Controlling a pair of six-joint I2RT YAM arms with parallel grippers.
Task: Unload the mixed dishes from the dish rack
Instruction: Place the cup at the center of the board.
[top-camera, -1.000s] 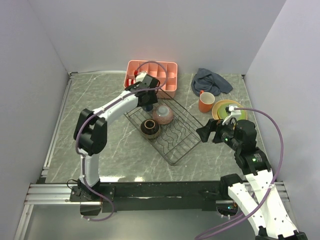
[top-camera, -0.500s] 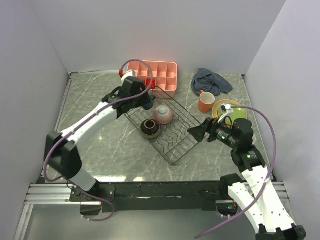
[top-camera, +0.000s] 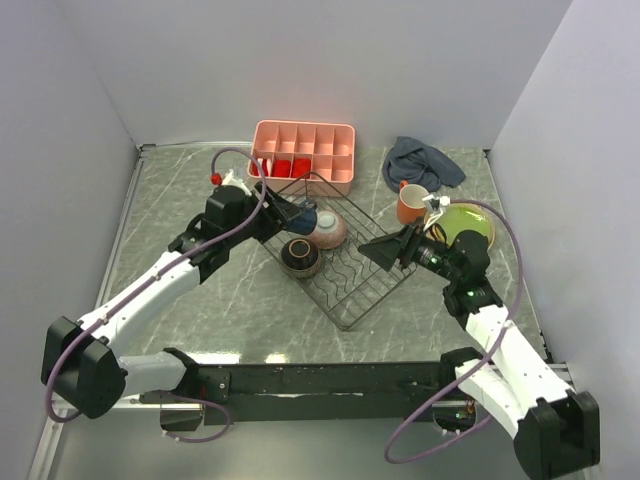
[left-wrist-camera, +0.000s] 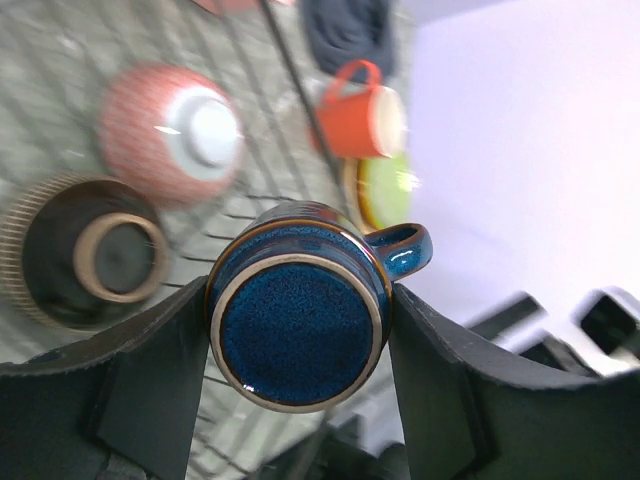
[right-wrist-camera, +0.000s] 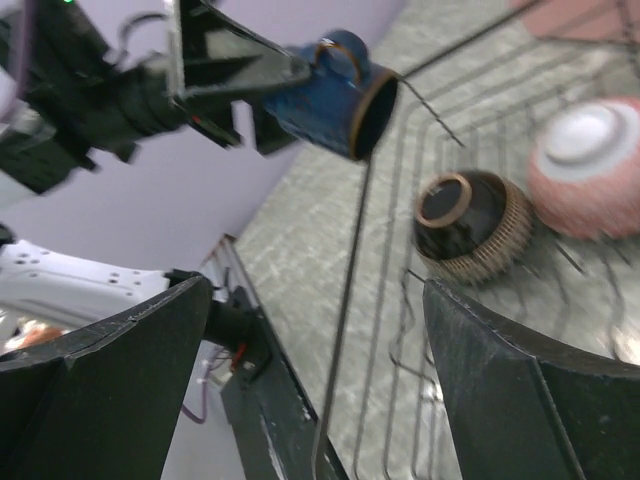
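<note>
Gripping blue cup (left-wrist-camera: 298, 330) with left tool (top-camera: 292, 214), 12 o'clock of brown bowl (top-camera: 299, 257); holding right tool (top-camera: 388, 255) open at 3 o'clock edge of rack (top-camera: 345, 300).

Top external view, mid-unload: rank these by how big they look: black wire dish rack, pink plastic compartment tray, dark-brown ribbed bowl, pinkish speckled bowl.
1. black wire dish rack
2. pink plastic compartment tray
3. dark-brown ribbed bowl and pinkish speckled bowl, tied: they look about alike.
</note>
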